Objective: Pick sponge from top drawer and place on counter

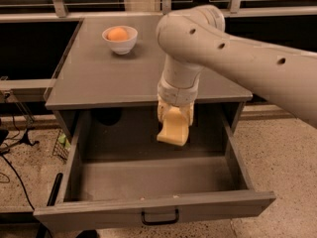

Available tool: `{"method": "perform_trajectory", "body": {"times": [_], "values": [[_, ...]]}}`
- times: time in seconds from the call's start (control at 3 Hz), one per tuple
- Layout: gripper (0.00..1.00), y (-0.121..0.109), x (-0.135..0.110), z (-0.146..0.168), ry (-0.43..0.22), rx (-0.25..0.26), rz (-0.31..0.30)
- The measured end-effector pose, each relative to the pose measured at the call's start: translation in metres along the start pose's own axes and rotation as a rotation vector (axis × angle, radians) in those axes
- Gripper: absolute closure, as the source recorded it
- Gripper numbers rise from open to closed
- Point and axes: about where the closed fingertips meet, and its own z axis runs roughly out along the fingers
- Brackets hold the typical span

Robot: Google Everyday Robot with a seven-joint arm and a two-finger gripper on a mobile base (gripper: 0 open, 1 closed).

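The top drawer (148,208) stands pulled fully open below the counter (114,78), its black handle (159,217) at the front. My gripper (174,114) points straight down just in front of the counter's front edge, over the back of the drawer. It is shut on the pale yellow sponge (173,129), which hangs from the fingers, clear of the drawer floor and slightly tilted. The sponge's top is hidden between the fingers. My big cream arm reaches in from the right.
A white bowl (121,44) with a round orange fruit (118,33) stands at the back of the counter. Dark windows and a rail run behind. Cables and a small wire basket (61,145) lie on the speckled floor at left.
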Motion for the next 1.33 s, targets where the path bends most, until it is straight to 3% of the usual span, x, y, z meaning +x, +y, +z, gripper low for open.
{"method": "perform_trajectory", "body": {"times": [0.67, 1.0, 1.33], "values": [[1.00, 0.002, 0.054, -0.068, 0.028, -0.102, 0.129], [1.00, 0.002, 0.084, -0.083, 0.054, -0.113, 0.190], [1.00, 0.000, 0.099, -0.071, 0.065, -0.057, 0.241]]}}
